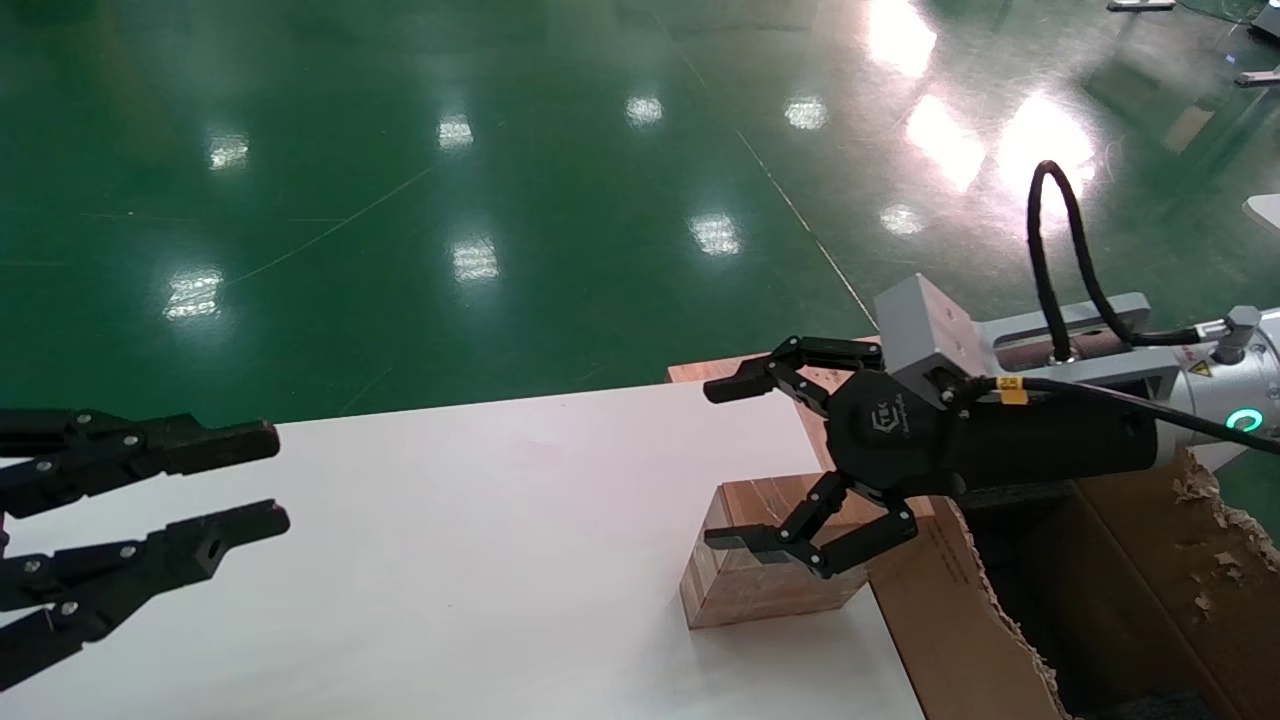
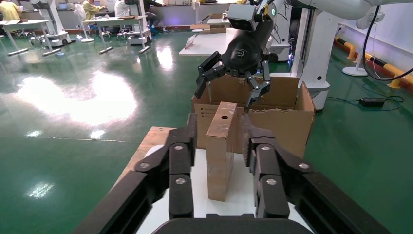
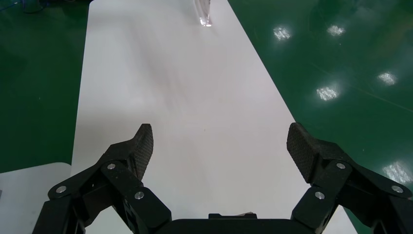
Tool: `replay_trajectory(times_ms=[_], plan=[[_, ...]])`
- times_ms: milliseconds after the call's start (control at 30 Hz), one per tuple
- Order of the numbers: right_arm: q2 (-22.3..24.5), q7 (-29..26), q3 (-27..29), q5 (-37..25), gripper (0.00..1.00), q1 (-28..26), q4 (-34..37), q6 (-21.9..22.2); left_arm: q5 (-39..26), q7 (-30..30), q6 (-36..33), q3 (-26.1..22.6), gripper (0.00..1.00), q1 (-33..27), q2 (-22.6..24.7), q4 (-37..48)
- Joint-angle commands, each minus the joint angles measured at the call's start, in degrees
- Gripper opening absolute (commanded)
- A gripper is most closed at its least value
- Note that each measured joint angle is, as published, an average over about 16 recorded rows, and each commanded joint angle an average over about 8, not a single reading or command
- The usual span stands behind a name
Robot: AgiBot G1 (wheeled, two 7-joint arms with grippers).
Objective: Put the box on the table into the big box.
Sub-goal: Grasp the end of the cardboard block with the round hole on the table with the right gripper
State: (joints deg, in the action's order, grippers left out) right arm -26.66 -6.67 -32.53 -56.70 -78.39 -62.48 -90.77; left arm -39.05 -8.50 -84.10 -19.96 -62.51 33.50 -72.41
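Observation:
The small reddish-brown box (image 1: 760, 575) stands on the white table (image 1: 450, 560) near its right end, against the big box (image 1: 960, 630). My right gripper (image 1: 725, 465) hovers just over the small box, wide open and empty, its fingers pointing past the box along the table. In the right wrist view the right gripper (image 3: 219, 146) faces along the bare table (image 3: 185, 87). My left gripper (image 1: 270, 480) is open at the table's left end, far from the small box. In the left wrist view the left gripper (image 2: 219, 134) faces the small box (image 2: 221, 151), with the right gripper (image 2: 225, 97) above it.
The big box (image 2: 287, 122) stands open beside the table's right end, with ragged flap edges (image 1: 1200, 490). A flat wooden board (image 1: 700, 370) sticks out behind the table's far right corner. Green floor lies beyond the table.

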Motion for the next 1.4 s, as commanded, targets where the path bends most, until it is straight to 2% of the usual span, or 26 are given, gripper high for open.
replay_trajectory(times_ms=[33,233,533,933,1400], plan=[[-0.01,-0.11,0.12,0.08,1.0,0.36,-0.66,0.34,0.0,0.0,0.0,0.0,0.0,0.0,0.0,0.0],[-0.71,3.62,-2.38,-3.05,1.0,-2.33,-0.51,0.23,0.0,0.0,0.0,0.0,0.0,0.0,0.0,0.01],[-2.42,10.55,-10.05,-7.13,1.0,-8.1,5.94,-0.49,0.01,0.01,0.0,-0.01,0.0,-0.01,0.0,0.01],[-5.14,14.9,-21.21,-7.74,1.0,-14.89,15.91,-0.52,0.01,0.01,0.0,-0.02,0.0,-0.01,0.0,0.01],[-4.71,20.03,-32.45,-8.33,1.0,-20.54,24.3,-0.61,0.02,0.02,0.0,-0.03,0.0,-0.01,-0.01,0.01]])
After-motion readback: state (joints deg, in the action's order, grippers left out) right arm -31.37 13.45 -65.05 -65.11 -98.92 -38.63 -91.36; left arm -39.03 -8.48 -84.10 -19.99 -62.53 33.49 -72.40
